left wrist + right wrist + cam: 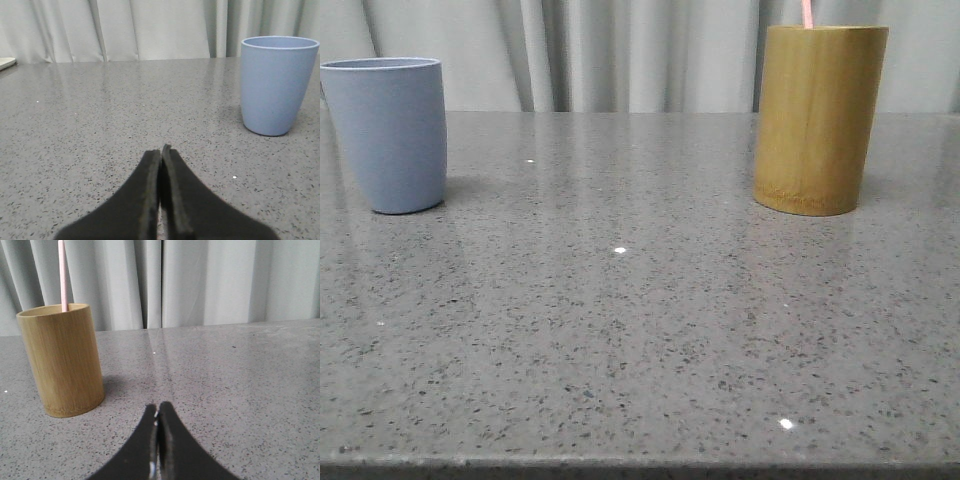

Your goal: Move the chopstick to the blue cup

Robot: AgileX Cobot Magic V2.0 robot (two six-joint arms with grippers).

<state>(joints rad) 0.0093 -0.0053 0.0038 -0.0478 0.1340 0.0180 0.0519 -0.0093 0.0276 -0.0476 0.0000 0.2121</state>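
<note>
The chopstick (807, 13) is standing upright in the bamboo holder (818, 118) at two o'clock on the table (640, 330), well apart from the blue cup (388, 132) at ten o'clock, presumably staged for transfer. The right end effector (158, 416) is resting with jaws pressed together, empty, the chopstick standing at its eleven o'clock. The left end effector (161, 152) is likewise closed, holding nothing, near the cup.

L claw (161, 150) closed, empty | R claw (158, 407) closed, empty
</note>
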